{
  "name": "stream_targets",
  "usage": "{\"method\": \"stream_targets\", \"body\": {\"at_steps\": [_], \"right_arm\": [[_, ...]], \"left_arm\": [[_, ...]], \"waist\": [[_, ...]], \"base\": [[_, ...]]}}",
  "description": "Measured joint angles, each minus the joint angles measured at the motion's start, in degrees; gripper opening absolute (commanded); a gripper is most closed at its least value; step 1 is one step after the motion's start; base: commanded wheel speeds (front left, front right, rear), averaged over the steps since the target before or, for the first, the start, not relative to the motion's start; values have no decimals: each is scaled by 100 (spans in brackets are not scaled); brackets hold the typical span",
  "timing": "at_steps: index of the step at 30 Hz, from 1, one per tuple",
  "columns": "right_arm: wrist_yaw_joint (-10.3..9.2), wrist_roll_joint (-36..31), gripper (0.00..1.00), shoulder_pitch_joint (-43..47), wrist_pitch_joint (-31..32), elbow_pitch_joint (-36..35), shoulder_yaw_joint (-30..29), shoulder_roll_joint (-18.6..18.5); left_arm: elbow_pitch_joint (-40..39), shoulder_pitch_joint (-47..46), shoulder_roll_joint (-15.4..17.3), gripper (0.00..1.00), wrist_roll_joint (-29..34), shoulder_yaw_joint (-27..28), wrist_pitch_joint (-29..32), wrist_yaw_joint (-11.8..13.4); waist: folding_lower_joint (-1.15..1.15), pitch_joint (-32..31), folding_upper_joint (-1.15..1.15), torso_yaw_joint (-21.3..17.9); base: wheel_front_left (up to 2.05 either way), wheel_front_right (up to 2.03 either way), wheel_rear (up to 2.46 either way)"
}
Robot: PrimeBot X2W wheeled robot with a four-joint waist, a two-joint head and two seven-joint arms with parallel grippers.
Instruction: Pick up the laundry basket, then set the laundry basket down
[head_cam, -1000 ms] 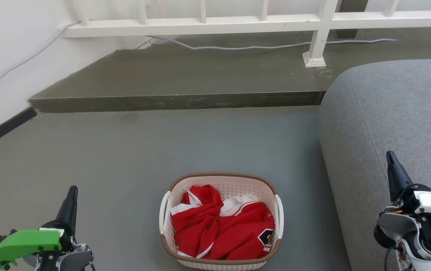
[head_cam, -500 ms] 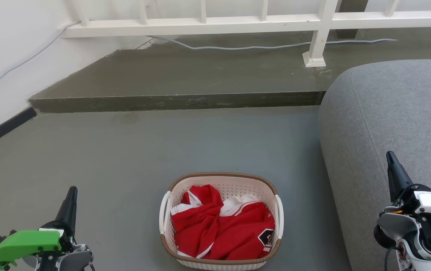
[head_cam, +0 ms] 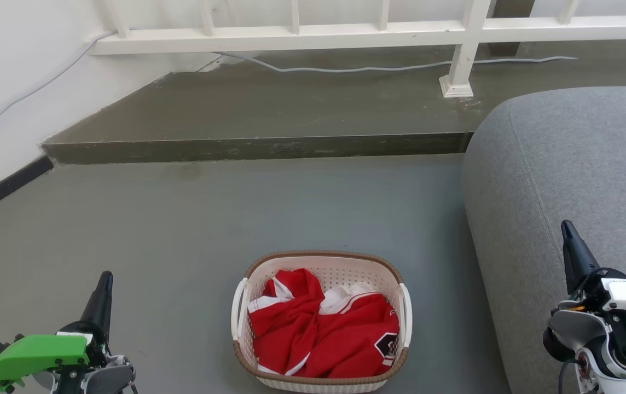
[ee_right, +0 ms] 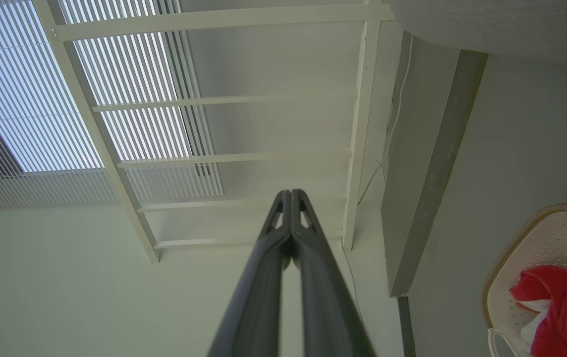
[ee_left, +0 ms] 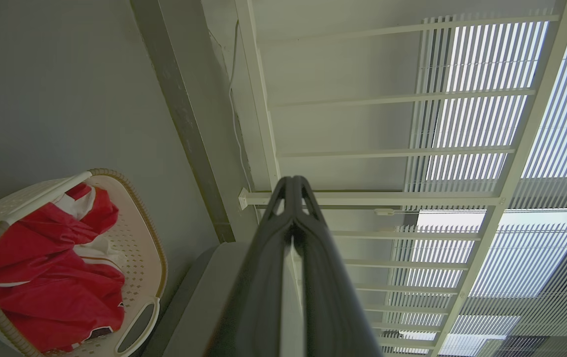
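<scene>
While one laundry basket (head_cam: 319, 255) sits on the floor (head_cam: 181, 230) holding one crumpled red-and-white garment (head_cam: 324, 331), its two white handles (head_cam: 236, 312) untouched, the left end effector (head_cam: 105, 277) and right end effector (head_cam: 566, 226), two in all, hang well apart either side, both closed, gripping nothing.

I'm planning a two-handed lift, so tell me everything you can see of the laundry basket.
The laundry basket is a small, rounded-rectangular tub of cream-white perforated plastic with a brown woven-look band around its rim and a white handle on each of its left and right sides. It stands upright on the grey floor, left of the grey sofa and apart from it. A crumpled red and white garment lies inside. Nothing else touches it.
</scene>
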Motion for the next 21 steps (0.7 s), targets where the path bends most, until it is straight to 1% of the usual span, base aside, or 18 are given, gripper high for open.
{"method": "stream_targets", "body": {"at_steps": [21], "right_arm": [[1,0,0,-1,7,5,-8,2]], "left_arm": [[8,-5,-2,0,0,25,4,-12]], "waist": [[0,-1,0,0]], "base": [[0,0,0]]}}
